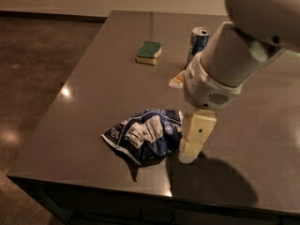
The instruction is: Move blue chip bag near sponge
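Note:
The blue chip bag (145, 135), crumpled dark-blue foil with white panels, lies on the grey table (103, 74) near the front edge. The sponge (149, 52), green top over yellow foam, sits toward the back of the table, well apart from the bag. My gripper (190, 151) hangs from the white arm at the bag's right edge, somewhat above the table surface, not yet touching the bag.
An upright blue-and-silver drink can (198, 42) stands right of the sponge at the back. My gripper's other finger shows behind the arm's wrist. The table's front edge (93, 184) is close below the bag; dark floor lies to the left.

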Controlling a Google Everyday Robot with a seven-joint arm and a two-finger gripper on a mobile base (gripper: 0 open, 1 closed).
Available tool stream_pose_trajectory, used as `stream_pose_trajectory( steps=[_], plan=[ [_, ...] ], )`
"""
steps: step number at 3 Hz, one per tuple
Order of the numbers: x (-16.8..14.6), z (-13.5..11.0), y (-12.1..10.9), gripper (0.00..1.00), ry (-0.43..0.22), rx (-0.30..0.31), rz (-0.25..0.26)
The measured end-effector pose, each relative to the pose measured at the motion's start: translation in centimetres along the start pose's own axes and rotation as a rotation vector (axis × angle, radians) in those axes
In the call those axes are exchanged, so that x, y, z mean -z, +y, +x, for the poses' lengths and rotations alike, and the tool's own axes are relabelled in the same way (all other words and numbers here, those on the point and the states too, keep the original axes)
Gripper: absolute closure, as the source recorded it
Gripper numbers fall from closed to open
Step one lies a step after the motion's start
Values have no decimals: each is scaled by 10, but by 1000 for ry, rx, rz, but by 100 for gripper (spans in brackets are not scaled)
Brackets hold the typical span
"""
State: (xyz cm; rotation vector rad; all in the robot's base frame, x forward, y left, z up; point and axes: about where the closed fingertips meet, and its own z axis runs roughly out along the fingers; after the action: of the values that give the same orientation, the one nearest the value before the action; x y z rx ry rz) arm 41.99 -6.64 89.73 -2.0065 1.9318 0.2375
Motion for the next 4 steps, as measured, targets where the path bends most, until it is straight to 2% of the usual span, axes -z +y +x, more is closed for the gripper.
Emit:
stream_pose_trajectory(
  steps=[2,4],
  plan=[
    [-36,-18,4,0,-15,29,-49],
    [-49,-16,-4,49,10,-10,-71]
  ],
)
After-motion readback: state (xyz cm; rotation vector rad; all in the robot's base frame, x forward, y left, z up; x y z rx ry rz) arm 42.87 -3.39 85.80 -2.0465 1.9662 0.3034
